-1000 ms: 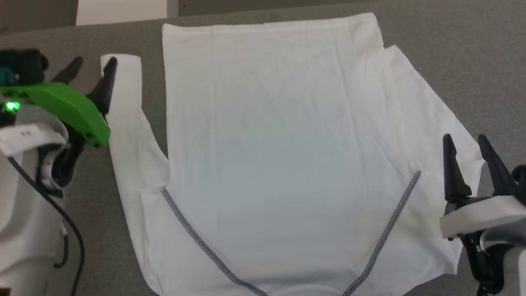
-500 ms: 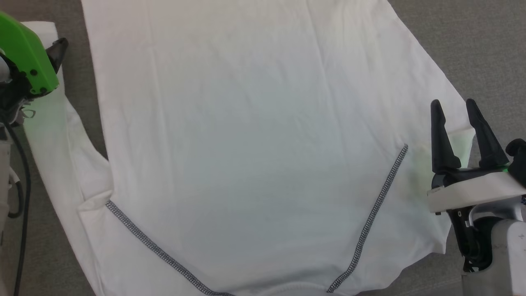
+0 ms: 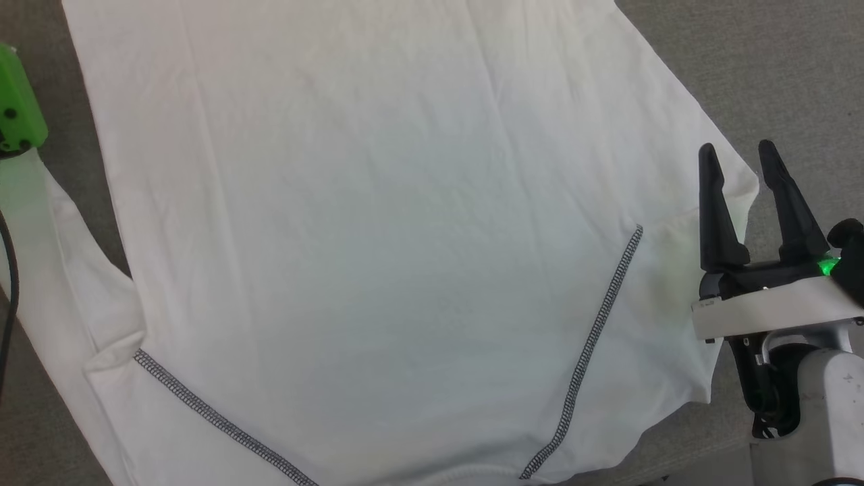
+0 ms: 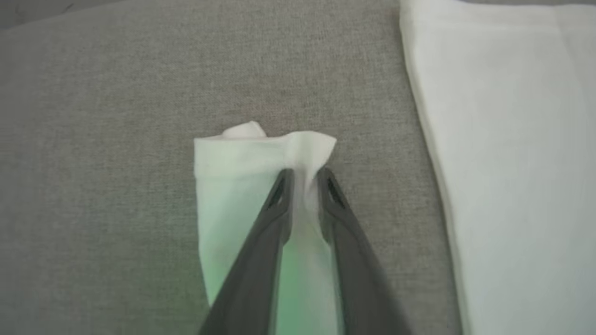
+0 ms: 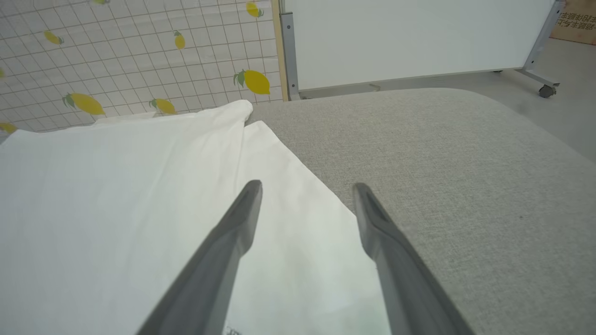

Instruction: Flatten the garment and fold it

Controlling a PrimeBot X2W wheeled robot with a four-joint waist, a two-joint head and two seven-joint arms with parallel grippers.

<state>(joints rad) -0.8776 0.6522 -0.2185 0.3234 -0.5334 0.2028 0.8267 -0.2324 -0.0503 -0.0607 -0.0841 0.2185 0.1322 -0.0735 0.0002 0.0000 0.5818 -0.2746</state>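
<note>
**Grey woven surface, white garment spread flat, left cuff pinched**

Grey surface (image 3: pixel 776 61) carries the garment (image 3: pixel 378 223). It lies mostly flat, shoulders toward the robot, body running away up the head view. A lemon-print wall (image 5: pixel 116 51) and a white panel (image 5: pixel 409 37) stand beyond, seen from the right wrist.

Handling: thin, limp and light by the look of it. Judged to drape and drag rather than hold shape, and to slide out of a shallow pinch. The doubled cuff hem and the grey-white stitching (image 3: pixel 594 344) on the shoulder seams look like the firmest holds.

Left gripper (image 4: pixel 305 174): jaws nearly together, clamped on the sleeve cuff (image 4: pixel 242 153) at the corner nearer the shirt body, fabric bunched between the tips. The cuff rests on the surface, apart from the body's edge.

Right gripper (image 3: pixel 736 147): jaws apart, nothing between them, over the other sleeve's outer edge. Hovering, not touching.

Hard to read:
- The hem runs off the head view's top edge and the neckline off its bottom edge.
- The left arm is cut down to a green housing (image 3: pixel 17 101) at the head view's edge.
- The right sleeve seems folded against the body, and its cuff is not made out.
- Whether the pinch catches both cuff layers is unclear.
</note>
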